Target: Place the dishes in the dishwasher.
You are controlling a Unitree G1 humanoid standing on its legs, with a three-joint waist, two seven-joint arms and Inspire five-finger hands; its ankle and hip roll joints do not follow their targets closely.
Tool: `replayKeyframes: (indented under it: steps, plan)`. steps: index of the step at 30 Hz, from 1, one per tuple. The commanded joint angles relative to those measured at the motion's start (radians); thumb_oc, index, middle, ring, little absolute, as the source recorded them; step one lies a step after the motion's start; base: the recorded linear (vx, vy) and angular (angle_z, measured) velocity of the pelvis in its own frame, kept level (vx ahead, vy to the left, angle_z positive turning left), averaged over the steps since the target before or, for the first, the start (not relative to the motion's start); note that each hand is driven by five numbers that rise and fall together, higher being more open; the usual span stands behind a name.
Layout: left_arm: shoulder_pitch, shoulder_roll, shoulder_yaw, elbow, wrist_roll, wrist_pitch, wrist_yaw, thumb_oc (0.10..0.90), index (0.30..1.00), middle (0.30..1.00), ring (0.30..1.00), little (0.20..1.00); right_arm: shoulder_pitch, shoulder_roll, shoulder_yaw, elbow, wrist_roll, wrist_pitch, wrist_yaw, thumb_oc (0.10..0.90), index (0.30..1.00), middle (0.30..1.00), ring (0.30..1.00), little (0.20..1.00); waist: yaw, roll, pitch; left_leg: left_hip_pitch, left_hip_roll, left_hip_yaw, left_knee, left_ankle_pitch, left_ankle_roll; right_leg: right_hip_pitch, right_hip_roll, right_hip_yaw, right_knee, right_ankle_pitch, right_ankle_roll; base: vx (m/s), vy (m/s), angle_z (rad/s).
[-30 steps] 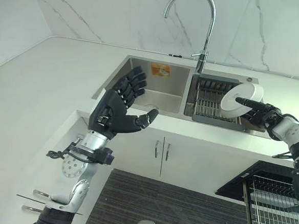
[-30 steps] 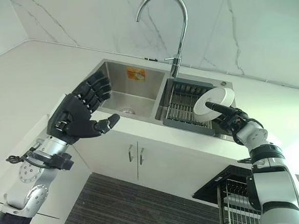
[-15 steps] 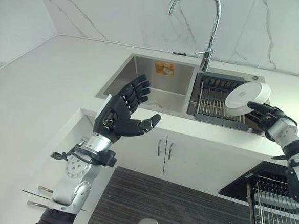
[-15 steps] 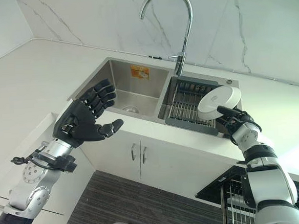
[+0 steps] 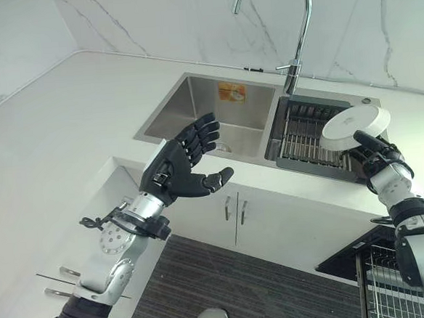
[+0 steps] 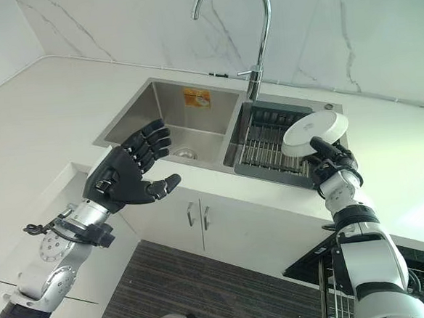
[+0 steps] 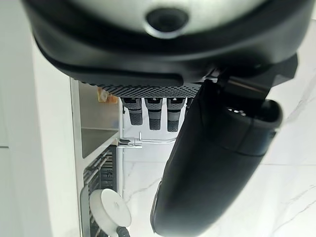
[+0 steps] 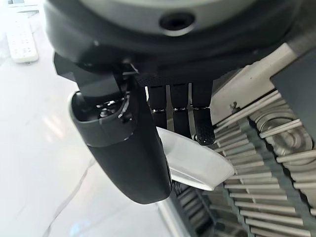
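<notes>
The robot's right hand [image 5: 378,163] pinched a white dish [image 5: 355,127] between thumb and fingers, lifted above the drying rack [image 5: 308,134] in the sink [image 5: 194,106]. Its left hand [image 5: 176,169] hovered spread and empty before the counter [image 5: 56,119].

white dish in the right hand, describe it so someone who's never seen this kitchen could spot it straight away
Start at the double steel sink under the tall curved faucet; its right basin holds a dark drying rack. Just above that rack's right end, the right hand pinches a round white dish. It is the one white, round thing among grey metal bars, and is held off the rack.
</notes>
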Motion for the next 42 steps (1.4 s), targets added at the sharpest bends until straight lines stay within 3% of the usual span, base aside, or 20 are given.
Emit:
replayKeyframes:
  steps: [1,14,19,22,23,24,26,31,34,37,38,42]
  plan:
    - [-0.025,-0.018,0.017,-0.113,-0.045,-0.108,-0.031,0.800,0.900,0.900,0.900,0.900,-0.094,-0.026,0.020,-0.150,-0.014,-0.167,0.107,0.400,0.300,0.300,0.300,0.300,0.016,-0.008,-0.090,0.090,0.129,0.083,-0.049,-0.094,-0.083,-0.047,-0.003,0.080,0.041,-0.097,0.058,-0.01,-0.007,-0.05]
    - [0.041,-0.075,0.058,-0.110,-0.005,-0.158,-0.090,0.800,0.900,0.900,0.900,0.900,-0.028,-0.031,0.011,-0.528,-0.121,-0.229,0.140,0.400,0.300,0.300,0.300,0.300,-0.011,-0.030,-0.101,0.090,0.140,0.107,-0.049,-0.089,-0.082,-0.042,0.039,0.117,0.041,-0.121,0.027,-0.03,-0.041,-0.14]
    - [0.093,-0.111,0.103,-0.130,0.029,-0.182,-0.088,0.800,0.900,0.900,0.900,0.900,0.091,0.021,-0.027,-0.836,-0.156,-0.217,0.090,0.400,0.300,0.300,0.300,0.300,-0.026,-0.030,-0.109,0.076,0.142,0.102,-0.049,-0.080,-0.082,-0.040,0.081,0.150,0.041,-0.145,0.005,-0.05,-0.057,-0.08]
    - [0.099,-0.131,0.111,-0.127,0.043,-0.199,-0.087,0.800,0.900,0.900,0.900,0.900,0.184,0.061,-0.046,-0.978,-0.182,-0.225,0.081,0.400,0.300,0.300,0.300,0.300,-0.048,-0.033,-0.105,0.088,0.107,0.139,-0.049,-0.087,-0.061,-0.056,0.087,0.175,0.041,-0.140,0.010,-0.10,0.029,-0.14]
    - [0.099,-0.138,0.115,-0.123,0.045,-0.208,-0.094,0.800,0.900,0.900,0.900,0.900,0.219,0.081,-0.051,-1.019,-0.203,-0.234,0.081,0.400,0.300,0.300,0.300,0.300,-0.052,-0.036,-0.098,0.097,0.077,0.142,-0.049,-0.093,-0.049,-0.066,0.082,0.185,0.041,-0.131,0.016,-0.15,0.108,-0.21]
    - [0.105,-0.153,0.132,-0.136,0.053,-0.208,-0.099,0.800,0.900,0.900,0.900,0.900,0.288,0.109,-0.066,-1.082,-0.236,-0.245,0.105,0.400,0.300,0.300,0.300,0.300,-0.050,-0.036,-0.084,0.109,0.003,0.109,-0.049,-0.109,-0.022,-0.078,0.075,0.204,0.041,-0.117,0.032,-0.18,0.127,-0.17]
    - [0.107,-0.164,0.146,-0.148,0.058,-0.202,-0.107,0.800,0.900,0.900,0.900,0.900,0.349,0.130,-0.082,-1.135,-0.279,-0.254,0.124,0.400,0.300,0.300,0.300,0.300,-0.052,-0.039,-0.074,0.098,-0.042,0.097,-0.049,-0.104,-0.004,-0.103,0.062,0.221,0.041,-0.088,0.046,-0.18,0.153,-0.22]
    - [0.098,-0.143,0.170,-0.146,0.023,-0.169,-0.150,0.800,0.900,0.900,0.900,0.900,0.434,0.160,-0.118,-1.202,-0.352,-0.289,0.111,0.400,0.300,0.300,0.300,0.300,-0.095,-0.025,-0.050,0.094,-0.045,0.112,-0.049,-0.132,0.016,-0.187,0.031,0.251,0.041,0.009,0.094,-0.18,0.205,-0.23]
    - [0.114,-0.146,0.180,-0.163,0.038,-0.143,-0.175,0.800,0.900,0.900,0.900,0.900,0.485,0.148,-0.153,-1.245,-0.335,-0.296,0.133,0.400,0.300,0.300,0.300,0.300,-0.097,-0.026,-0.036,0.086,-0.079,0.063,-0.049,-0.135,0.021,-0.226,0.022,0.275,0.041,0.046,0.100,-0.12,0.129,-0.20]
    - [0.149,-0.135,0.191,-0.167,0.046,-0.135,-0.170,0.800,0.900,0.900,0.900,0.900,0.517,0.152,-0.163,-1.270,-0.313,-0.310,0.149,0.400,0.300,0.300,0.300,0.300,-0.104,-0.011,-0.020,0.095,-0.089,0.051,-0.049,-0.131,0.032,-0.220,0.043,0.242,0.041,0.085,0.085,-0.11,0.126,-0.46]
    - [0.156,-0.127,0.204,-0.164,0.030,-0.145,-0.180,0.800,0.900,0.900,0.900,0.900,0.513,0.154,-0.158,-1.263,-0.302,-0.328,0.146,0.400,0.300,0.300,0.300,0.300,-0.102,0.013,-0.017,0.092,-0.070,0.056,-0.049,-0.130,0.045,-0.143,0.095,0.218,0.041,0.026,0.054,-0.16,0.110,-0.55]
    - [0.151,-0.119,0.202,-0.169,0.039,-0.164,-0.177,0.800,0.900,0.900,0.900,0.900,0.495,0.154,-0.150,-1.250,-0.290,-0.364,0.152,0.400,0.300,0.300,0.300,0.300,-0.082,0.035,-0.024,0.071,-0.039,0.087,-0.049,-0.123,0.065,-0.040,0.109,0.146,0.041,-0.001,0.019,-0.14,0.017,-0.57]
